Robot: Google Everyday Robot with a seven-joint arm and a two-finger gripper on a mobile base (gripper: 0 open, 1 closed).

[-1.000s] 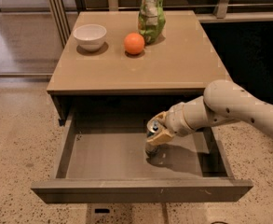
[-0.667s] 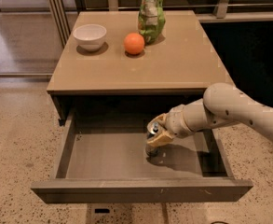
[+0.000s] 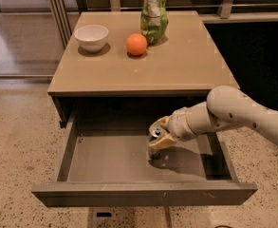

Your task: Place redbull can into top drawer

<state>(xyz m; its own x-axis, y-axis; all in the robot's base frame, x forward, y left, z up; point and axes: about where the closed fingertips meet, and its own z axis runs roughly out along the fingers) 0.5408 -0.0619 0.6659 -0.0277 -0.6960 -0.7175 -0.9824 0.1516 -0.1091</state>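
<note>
The wide, shallow grey-brown top drawer (image 3: 129,194) is pulled out from under the flat tan wooden table (image 3: 176,65). The robot's long white arm (image 3: 233,113) comes in from the right and reaches down into the drawer. Its gripper (image 3: 160,134) with two tan fingers is opening around the slim dark redbull can (image 3: 153,151) with a silver top. The can stands nearly upright, low inside the drawer, a little right of the middle. On the table sit a small white bowl (image 3: 91,36), a round orange (image 3: 136,44) and a green snack bag (image 3: 153,15).
</note>
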